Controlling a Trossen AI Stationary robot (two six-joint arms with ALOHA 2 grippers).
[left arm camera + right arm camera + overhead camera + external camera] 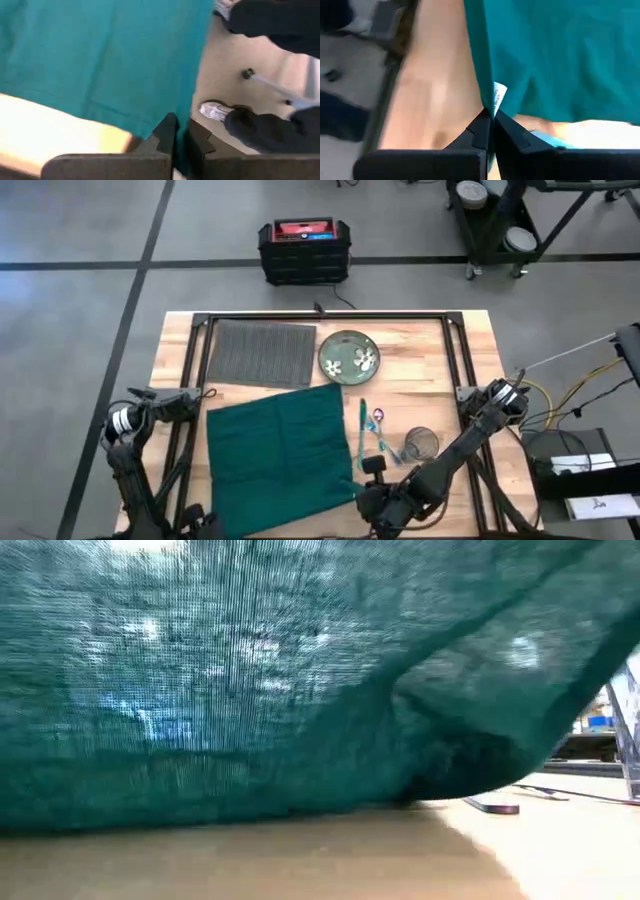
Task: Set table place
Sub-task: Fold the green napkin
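While filling most of the low view, hiding much of the light-wood butcher-block table [420, 345]; dark green cloth napkin [280, 455] lying below dark grey ribbed placemat [261, 352]. Clamping its edge: left gripper [180, 137], right gripper [490, 125], seen only by wrist views.

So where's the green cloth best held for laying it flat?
The green cloth is limp, so pinch its near edge at two spread points, coming from the table's near side. The left gripper and right gripper are shut on its edge.

2 dark arms [455, 450] (matte black), each pincer [491, 125] with angular fingers.
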